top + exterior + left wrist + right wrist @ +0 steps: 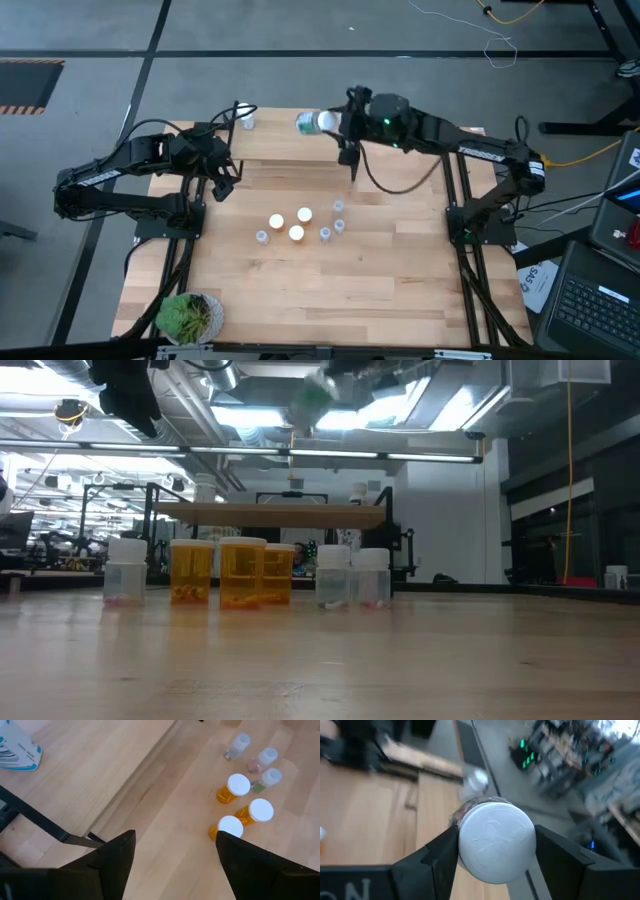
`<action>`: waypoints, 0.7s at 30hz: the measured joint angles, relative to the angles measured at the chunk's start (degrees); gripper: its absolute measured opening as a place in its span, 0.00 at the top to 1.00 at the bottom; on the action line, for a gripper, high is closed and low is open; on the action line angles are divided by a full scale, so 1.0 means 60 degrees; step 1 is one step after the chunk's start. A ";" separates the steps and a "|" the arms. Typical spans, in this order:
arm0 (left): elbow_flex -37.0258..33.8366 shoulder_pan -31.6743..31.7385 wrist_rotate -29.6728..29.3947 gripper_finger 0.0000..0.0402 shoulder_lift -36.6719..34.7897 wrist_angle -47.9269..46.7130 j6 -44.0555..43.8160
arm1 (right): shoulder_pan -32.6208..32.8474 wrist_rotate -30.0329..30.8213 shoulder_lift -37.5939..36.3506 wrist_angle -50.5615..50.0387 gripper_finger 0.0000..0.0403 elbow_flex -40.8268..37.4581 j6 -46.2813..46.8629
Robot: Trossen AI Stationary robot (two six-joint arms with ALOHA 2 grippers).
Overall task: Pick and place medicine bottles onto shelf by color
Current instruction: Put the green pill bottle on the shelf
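Note:
My right gripper (333,124) is shut on the larger greenish bottle with a white cap (312,122), high above the light-wood shelf (400,150) at the table's far side. The bottle also shows in the low view (312,400). My left gripper (226,172) is open and empty above the table, just off the shelf's near left corner. Three orange bottles (296,233) and several tiny clear ones (338,226) stand upright mid-table; they also show in the left wrist view (239,787). One small bottle (247,120) stands on the shelf's far left corner. My right gripper pinches the greenish bottle between its two fingers, at the sides of its white-capped end (465,845). The fingers come level from the table's right and lie along the bottle. The bottle is lifted clear and lies level, cap toward the wrist, bottom toward the table's left.
A green potted plant (188,316) stands at the table's near left corner. The shelf's black legs (45,825) stand on the table near my left gripper. A laptop (600,300) and cables lie beyond the table's right edge.

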 joint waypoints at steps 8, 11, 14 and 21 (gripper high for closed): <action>0.0004 0.0000 0.0000 0.32 0.0000 -0.0005 0.0000 | -0.0647 0.0010 0.0251 -0.2810 0.43 -0.0015 0.1438; 0.0004 0.0000 0.0000 0.32 0.0000 -0.0004 0.0000 | -0.0665 0.0018 0.0251 -0.3342 0.43 -0.0012 0.1710; 0.0004 0.0000 0.0000 0.32 0.0000 -0.0007 -0.0004 | -0.0665 0.0011 0.0251 -0.3978 0.43 -0.0007 0.1895; 0.0004 0.0000 0.0000 0.32 0.0000 -0.0007 -0.0007 | -0.0661 0.0015 0.0251 -0.3993 0.39 -0.0007 0.2119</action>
